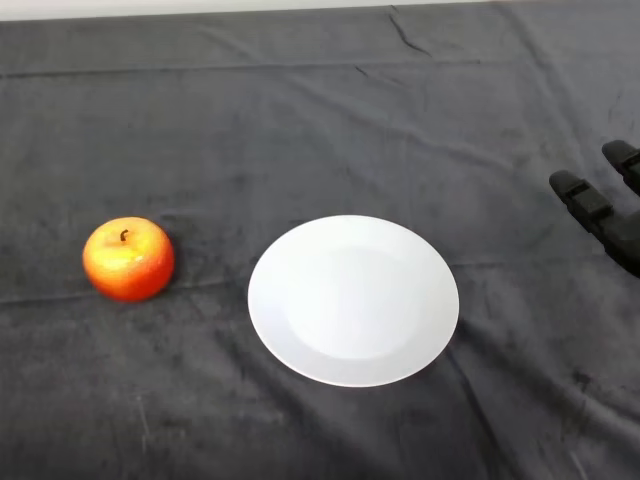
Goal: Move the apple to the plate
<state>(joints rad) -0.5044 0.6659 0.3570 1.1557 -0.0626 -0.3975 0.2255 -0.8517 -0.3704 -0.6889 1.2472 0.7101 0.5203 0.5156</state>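
Black robot hand (606, 210): at right edge, fingers straight, holding nothing. Round red-orange apple (128, 259): far to hand's left, stem up, beyond round white ceramic plate (353, 300) lying between.

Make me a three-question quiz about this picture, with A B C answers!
1. Where is the apple?
A. On the plate
B. On the dark cloth, left of the plate
C. Behind the plate

2. What colour is the plate?
A. Blue
B. Yellow
C. White

3. How does the apple sit?
A. Whole, stem up
B. Cut in half
C. Upside down

Answers:
1 B: the apple lies on the cloth, apart from the plate's left rim.
2 C: the round plate is plain white.
3 A: its stem pokes out on top, and no cut shows.
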